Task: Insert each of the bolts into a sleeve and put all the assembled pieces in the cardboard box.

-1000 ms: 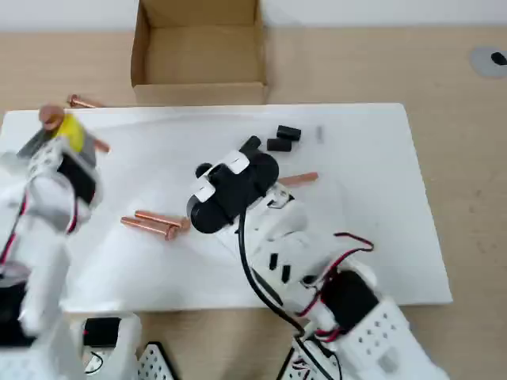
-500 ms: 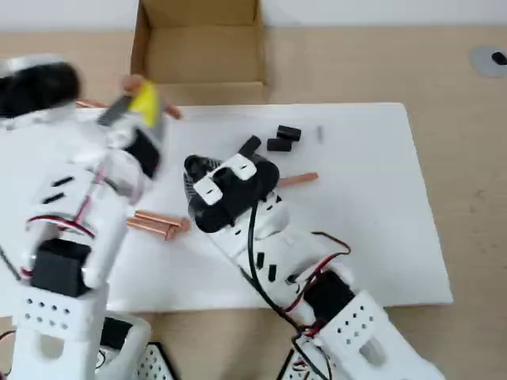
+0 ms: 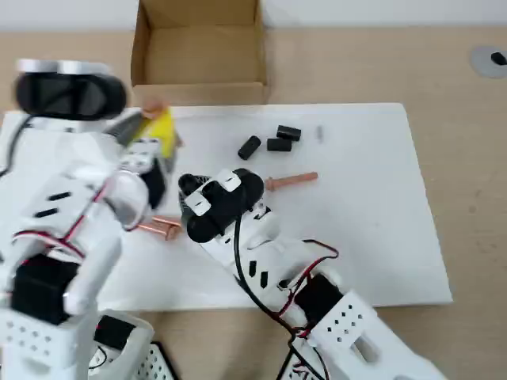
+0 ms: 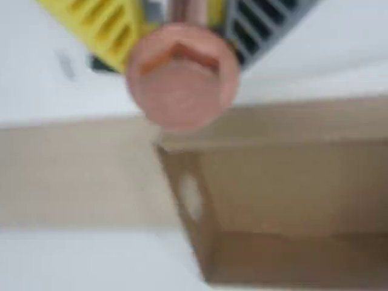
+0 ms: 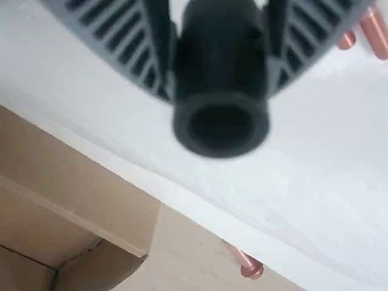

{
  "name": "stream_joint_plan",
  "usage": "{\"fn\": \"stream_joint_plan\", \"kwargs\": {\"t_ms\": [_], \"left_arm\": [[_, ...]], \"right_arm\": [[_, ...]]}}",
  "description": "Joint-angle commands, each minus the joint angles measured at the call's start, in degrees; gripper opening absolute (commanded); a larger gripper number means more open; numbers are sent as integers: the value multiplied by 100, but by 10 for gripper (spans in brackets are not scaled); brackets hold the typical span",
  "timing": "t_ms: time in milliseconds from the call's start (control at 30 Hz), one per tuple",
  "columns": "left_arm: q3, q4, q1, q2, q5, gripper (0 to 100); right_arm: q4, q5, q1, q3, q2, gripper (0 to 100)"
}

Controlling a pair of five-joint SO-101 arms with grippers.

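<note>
Swinging in from the board's left edge, the left gripper (image 3: 145,125) now hangs close to the right gripper (image 5: 221,42), which has drawn back off a loose black sleeve (image 3: 249,146). Two copper bolts (image 3: 162,228) lie half hidden under the arms. A white board (image 3: 372,222) covers the wooden table (image 3: 467,158), with an open cardboard box (image 3: 198,51) behind. Yellow and grey fingers (image 4: 97,24) pinch a copper hex-headed bolt (image 4: 182,85) near the box; the right arm's grey fingers (image 5: 103,36) clamp a black tubular sleeve (image 5: 221,121).

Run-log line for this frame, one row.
left jaws: shut on bolt | right jaws: shut on sleeve | bolt not in sleeve | three loose sleeves on mat
</note>
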Motion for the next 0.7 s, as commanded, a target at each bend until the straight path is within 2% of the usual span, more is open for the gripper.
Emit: {"fn": "stream_joint_plan", "kwargs": {"t_ms": [0,100,200,467,667], "left_arm": [[-422,273,-290,-101,-62,10],[-369,686,-281,-101,149,10],[-202,703,-281,-101,264,9],[440,290,-281,-207,914,9],[932,149,-132,-840,949,9]], "right_arm": [[-167,-9,-66,-13,-84,9],[-167,-18,-66,-13,-84,9],[-167,-26,-66,-13,-75,9],[-167,-26,-66,-13,-75,9],[-167,-26,-66,-13,-75,9]]}}
